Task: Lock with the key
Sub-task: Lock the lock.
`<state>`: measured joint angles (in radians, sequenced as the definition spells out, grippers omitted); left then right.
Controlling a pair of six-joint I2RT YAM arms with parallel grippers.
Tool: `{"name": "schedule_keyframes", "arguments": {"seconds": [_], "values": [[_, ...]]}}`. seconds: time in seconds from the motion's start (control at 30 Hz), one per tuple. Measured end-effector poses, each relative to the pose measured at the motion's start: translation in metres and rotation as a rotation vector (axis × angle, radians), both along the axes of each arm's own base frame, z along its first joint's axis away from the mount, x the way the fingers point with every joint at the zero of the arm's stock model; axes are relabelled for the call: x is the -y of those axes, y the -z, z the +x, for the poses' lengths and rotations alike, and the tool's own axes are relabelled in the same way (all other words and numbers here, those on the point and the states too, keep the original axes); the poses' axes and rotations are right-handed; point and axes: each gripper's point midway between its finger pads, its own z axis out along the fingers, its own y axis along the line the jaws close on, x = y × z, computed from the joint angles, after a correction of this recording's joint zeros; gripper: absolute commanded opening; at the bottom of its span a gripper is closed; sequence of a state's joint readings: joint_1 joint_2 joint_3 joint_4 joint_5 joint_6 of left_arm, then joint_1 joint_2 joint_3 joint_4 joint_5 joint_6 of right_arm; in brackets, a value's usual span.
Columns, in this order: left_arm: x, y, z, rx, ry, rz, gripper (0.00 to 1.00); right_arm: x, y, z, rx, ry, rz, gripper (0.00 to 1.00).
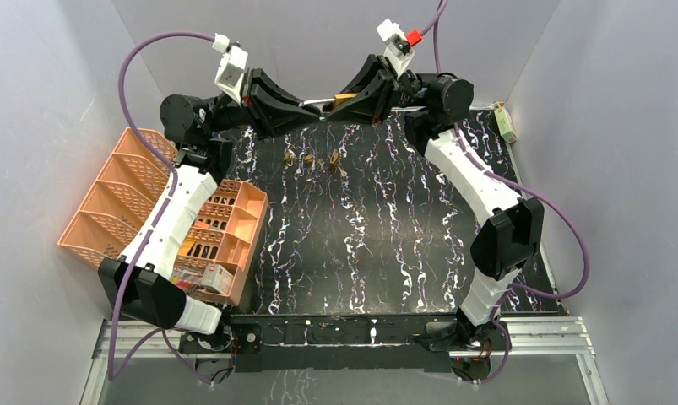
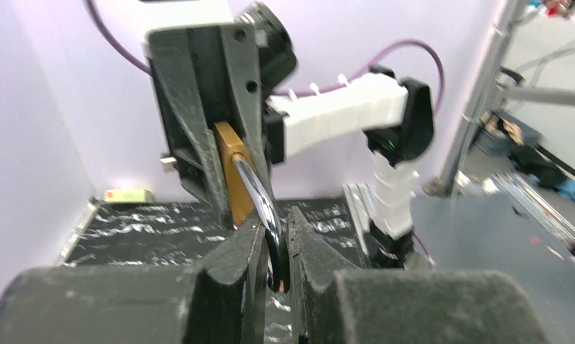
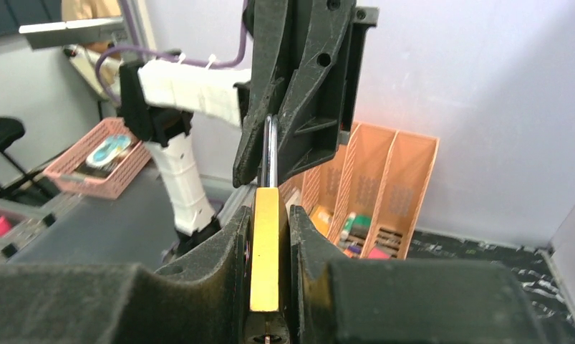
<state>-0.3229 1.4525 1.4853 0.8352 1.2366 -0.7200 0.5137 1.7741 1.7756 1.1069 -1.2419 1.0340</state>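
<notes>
1. The left gripper [image 2: 276, 240] is seen at 6 o'clock, its jaws closed on the silver shackle [image 2: 259, 197].
2. The shackle is joined, toward 11 o'clock, to the brass padlock body [image 2: 231, 168].
3. That body is clamped by the right gripper [image 2: 238, 204], just above centre.
4. The right arm [image 2: 341, 111] is stretched toward 3 o'clock, a purple cable [image 2: 406, 49] arched above it.
5. A pale green object [image 2: 128, 195] is seen on the black marbled table [image 2: 141, 223] at 9 o'clock.

padlock [image 1: 344, 98] between left gripper [image 1: 312, 107] and right gripper [image 1: 340, 105], organizer [image 1: 107, 202] on table [image 1: 377, 245], left
</notes>
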Motion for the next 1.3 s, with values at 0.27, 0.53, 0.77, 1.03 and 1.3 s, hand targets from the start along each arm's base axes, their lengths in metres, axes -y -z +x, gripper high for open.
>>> {"name": "schedule_keyframes", "arguments": {"seconds": [0.27,0.53,0.77,1.03,1.3], "values": [[-0.002,-0.033,0.031,-0.017,-0.259,-0.153,0.00,-0.022,-0.025,0.009,-0.100,0.141,0.158,0.00],[0.006,-0.041,0.016,-0.031,-0.301,-0.113,0.00,-0.013,-0.029,-0.011,-0.121,0.231,0.124,0.00],[0.004,-0.001,0.028,-0.109,-0.389,0.022,0.00,-0.004,0.007,-0.007,-0.184,0.284,0.042,0.00],[0.002,0.022,0.047,-0.125,-0.469,0.078,0.46,0.001,0.031,0.004,-0.284,0.312,-0.016,0.00],[-0.004,0.031,0.065,-0.115,-0.570,0.104,0.53,0.004,0.037,0.008,-0.342,0.321,-0.035,0.00]]}}
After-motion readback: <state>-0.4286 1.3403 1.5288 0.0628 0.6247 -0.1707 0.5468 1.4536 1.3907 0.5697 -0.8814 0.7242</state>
